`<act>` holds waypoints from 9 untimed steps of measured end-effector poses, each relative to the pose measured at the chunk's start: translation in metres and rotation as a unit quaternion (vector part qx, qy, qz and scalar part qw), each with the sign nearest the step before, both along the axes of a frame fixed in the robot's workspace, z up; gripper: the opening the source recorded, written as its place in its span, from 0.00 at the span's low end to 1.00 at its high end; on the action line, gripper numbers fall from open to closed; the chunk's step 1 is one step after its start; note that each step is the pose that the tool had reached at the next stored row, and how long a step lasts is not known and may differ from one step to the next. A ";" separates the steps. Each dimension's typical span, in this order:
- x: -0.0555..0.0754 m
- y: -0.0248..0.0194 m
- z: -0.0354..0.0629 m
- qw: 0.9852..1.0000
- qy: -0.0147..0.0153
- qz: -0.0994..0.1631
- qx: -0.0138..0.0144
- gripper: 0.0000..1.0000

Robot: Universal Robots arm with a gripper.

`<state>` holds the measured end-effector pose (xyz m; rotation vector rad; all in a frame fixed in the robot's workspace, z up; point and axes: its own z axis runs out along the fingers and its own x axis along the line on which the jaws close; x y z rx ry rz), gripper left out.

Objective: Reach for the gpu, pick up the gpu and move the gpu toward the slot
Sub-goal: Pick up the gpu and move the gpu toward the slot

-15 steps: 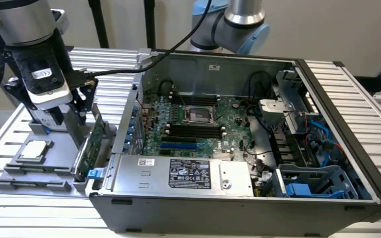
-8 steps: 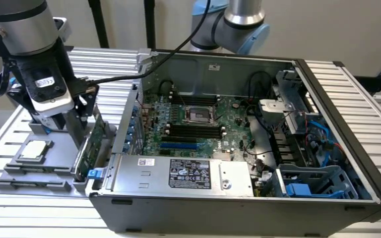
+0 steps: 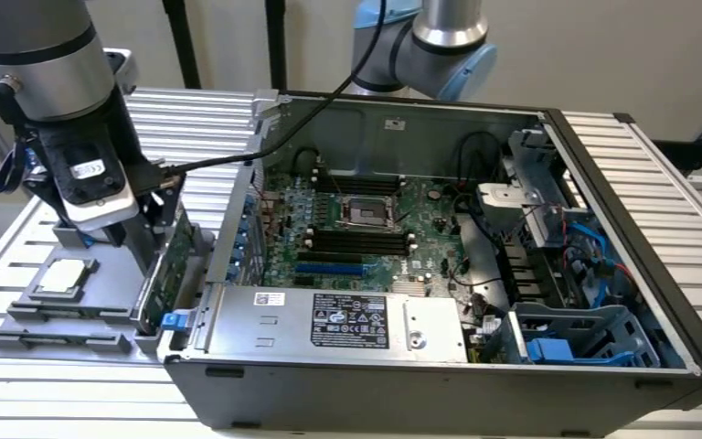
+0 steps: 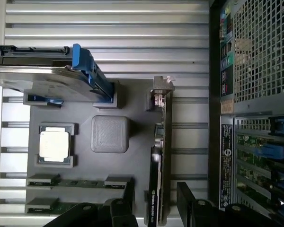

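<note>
Your gripper [image 4: 156, 196] hangs with its black fingers [image 4: 187, 201] spread apart, one on each side of the thin green circuit-board gpu [image 4: 166, 142] with its silver metal bracket, gripping nothing. The gpu stands on edge in the dark grey holder tray [image 4: 137, 118], between the square silver chip [image 4: 54, 144] and the open black computer case [image 3: 449, 402].
</note>
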<state>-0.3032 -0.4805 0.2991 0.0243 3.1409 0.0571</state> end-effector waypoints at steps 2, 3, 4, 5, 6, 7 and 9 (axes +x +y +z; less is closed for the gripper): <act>0.000 0.0000 -0.0036 1.000 0.000 -0.007 0.000 0.48; 0.000 0.0000 -0.0055 1.000 0.000 -0.010 0.000 0.48; 0.000 0.0000 -0.0072 1.000 0.000 -0.013 0.000 0.48; 0.000 0.0000 -0.0091 1.000 0.000 -0.015 0.000 0.48; 0.000 0.0000 -0.0108 1.000 0.000 -0.016 0.000 0.48; 0.000 0.0000 -0.0127 1.000 0.000 -0.017 0.000 0.48; 0.000 0.0001 -0.0163 1.000 0.000 -0.019 0.000 0.48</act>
